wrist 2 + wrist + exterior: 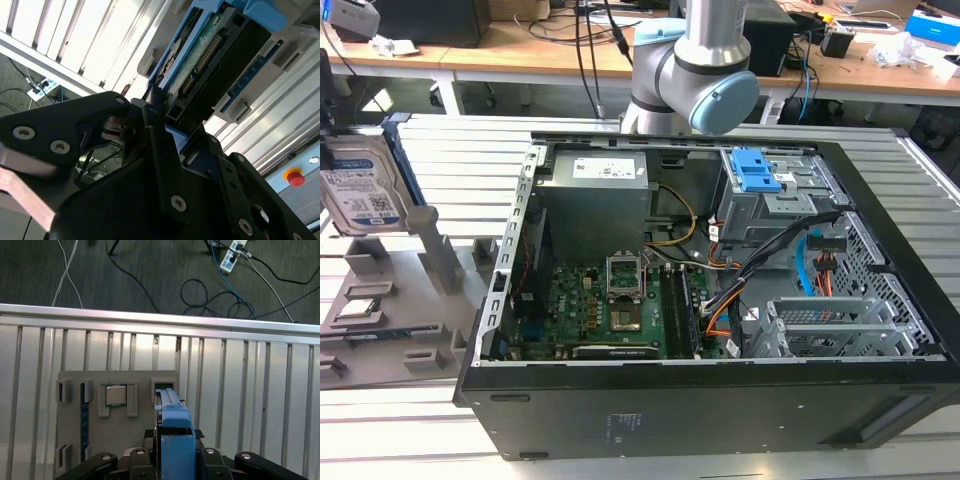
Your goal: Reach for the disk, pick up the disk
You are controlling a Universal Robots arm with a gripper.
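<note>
Disk (358, 165), upright at nine o'clock in the exterior view, its white-and-blue barcode label (365, 205) too small to read, seems clamped between the fingers of my gripper (176, 450).

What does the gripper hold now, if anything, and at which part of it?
It appears to hold the disk by the end nearest the wrist, with the gripper closed across its two flat faces.
</note>
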